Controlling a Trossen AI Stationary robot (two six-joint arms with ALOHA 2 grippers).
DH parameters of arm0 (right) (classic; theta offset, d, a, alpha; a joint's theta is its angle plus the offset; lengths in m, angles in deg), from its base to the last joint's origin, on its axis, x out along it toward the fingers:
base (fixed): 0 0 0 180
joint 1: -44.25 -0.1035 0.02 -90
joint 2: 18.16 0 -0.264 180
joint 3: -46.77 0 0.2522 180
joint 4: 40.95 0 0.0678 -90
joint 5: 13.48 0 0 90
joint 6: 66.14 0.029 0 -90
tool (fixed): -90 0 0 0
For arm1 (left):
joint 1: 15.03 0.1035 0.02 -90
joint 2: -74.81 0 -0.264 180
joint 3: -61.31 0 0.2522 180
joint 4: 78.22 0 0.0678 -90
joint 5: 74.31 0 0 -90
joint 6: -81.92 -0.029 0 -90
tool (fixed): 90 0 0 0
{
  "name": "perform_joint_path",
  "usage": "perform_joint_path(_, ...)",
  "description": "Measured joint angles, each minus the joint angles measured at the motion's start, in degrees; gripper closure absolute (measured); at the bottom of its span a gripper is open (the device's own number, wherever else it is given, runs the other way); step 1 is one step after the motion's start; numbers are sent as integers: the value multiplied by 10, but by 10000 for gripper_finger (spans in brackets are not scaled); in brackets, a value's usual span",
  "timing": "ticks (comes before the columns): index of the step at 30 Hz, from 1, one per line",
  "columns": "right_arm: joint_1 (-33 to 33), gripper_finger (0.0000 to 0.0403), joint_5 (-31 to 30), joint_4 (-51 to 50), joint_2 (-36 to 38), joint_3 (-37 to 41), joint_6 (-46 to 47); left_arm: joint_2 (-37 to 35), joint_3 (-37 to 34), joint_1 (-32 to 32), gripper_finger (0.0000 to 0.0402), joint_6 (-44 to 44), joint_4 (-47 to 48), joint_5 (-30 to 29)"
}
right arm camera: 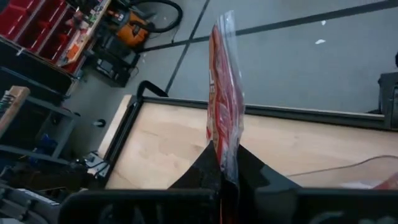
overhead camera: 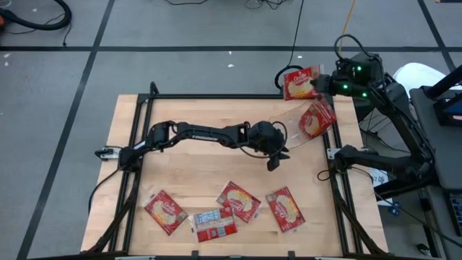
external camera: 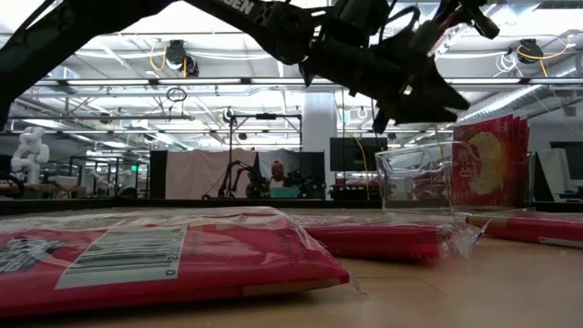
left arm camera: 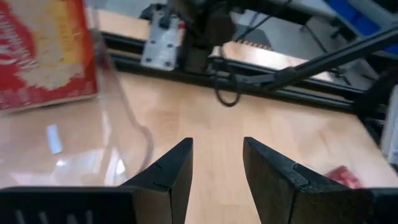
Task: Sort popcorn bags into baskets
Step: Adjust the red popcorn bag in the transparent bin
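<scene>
My right gripper (overhead camera: 319, 84) is raised over the table's far right corner, shut on a red popcorn bag (overhead camera: 299, 81). The clear basket (overhead camera: 292, 124) stands at the table's right, and several red bags lean upright inside it against its right wall. My left gripper (overhead camera: 275, 162) hovers open just near-left of the basket, touching nothing; its wrist view shows the gap (left arm camera: 217, 171) and one of the basket's bags (left arm camera: 43, 56). Several more bags lie flat along the near edge (overhead camera: 166, 211) (overhead camera: 215, 225) (overhead camera: 238, 201) (overhead camera: 286, 209). My right gripper pinches the red bag between its two fingers by one end (right arm camera: 227, 163). The fingers come level from the table's right. The bag (right arm camera: 224, 93) is lifted clear of the table and stands out edge-on from the fingers.
A black rail frame (overhead camera: 216, 96) runs round the table's edges. The right arm's base (overhead camera: 354, 155) stands at the right edge near the basket. Bare wood (overhead camera: 195, 170) lies between the left arm and the row of bags. In the low view, a bag (external camera: 155, 260) fills the foreground.
</scene>
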State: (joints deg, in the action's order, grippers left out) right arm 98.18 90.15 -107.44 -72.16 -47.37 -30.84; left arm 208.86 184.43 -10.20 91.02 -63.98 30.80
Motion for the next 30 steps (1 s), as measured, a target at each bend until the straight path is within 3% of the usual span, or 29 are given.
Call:
perform_joint_path(7, 0, 403, 11, 22, 0, 0, -5, 40, -1, -15, 257, -33, 9, -26)
perform_joint_path(21, 0, 403, 16, 17, 12, 0, 1, 37, 0, 5, 257, -27, -5, -68)
perform_joint_path(30, 0, 403, 15, -10, 13, 0, 0, 37, 0, 17, 257, -3, -1, -136)
